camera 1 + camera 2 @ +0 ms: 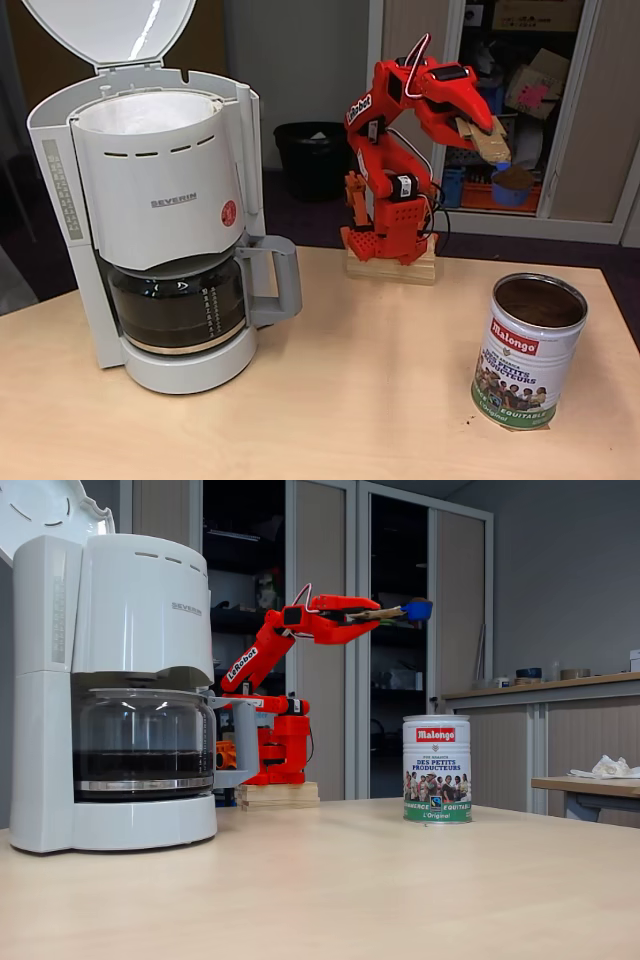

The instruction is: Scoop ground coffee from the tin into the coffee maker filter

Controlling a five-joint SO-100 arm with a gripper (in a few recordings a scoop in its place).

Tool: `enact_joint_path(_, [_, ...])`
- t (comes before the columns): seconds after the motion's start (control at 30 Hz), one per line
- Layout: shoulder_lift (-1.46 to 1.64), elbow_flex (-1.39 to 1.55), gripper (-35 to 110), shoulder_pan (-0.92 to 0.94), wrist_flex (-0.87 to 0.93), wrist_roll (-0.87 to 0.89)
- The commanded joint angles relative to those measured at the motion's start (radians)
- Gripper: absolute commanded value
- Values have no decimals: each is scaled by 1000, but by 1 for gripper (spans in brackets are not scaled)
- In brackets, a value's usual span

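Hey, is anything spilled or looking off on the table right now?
A few dark specks, likely ground coffee, lie on the table at the base of the tin. Otherwise nothing stands out: the coffee maker is upright with its lid open.

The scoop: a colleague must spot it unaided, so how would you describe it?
Find the red arm at the back edge of the table. Its gripper holds a wooden-handled blue scoop raised above the Malongo tin. It alone carries a heap of ground coffee.
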Motion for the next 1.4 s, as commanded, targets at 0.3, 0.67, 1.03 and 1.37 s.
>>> enact_joint_path(0.3, [-250,-425,0,164,123,-48])
enact_joint_path(0.67, [-391,-609,0,350,120,-101])
enact_joint_path(1.03, [-466,-726,0,620,144,-118])
enact_joint_path(1.37, [-466,-784,0,830,163,-3])
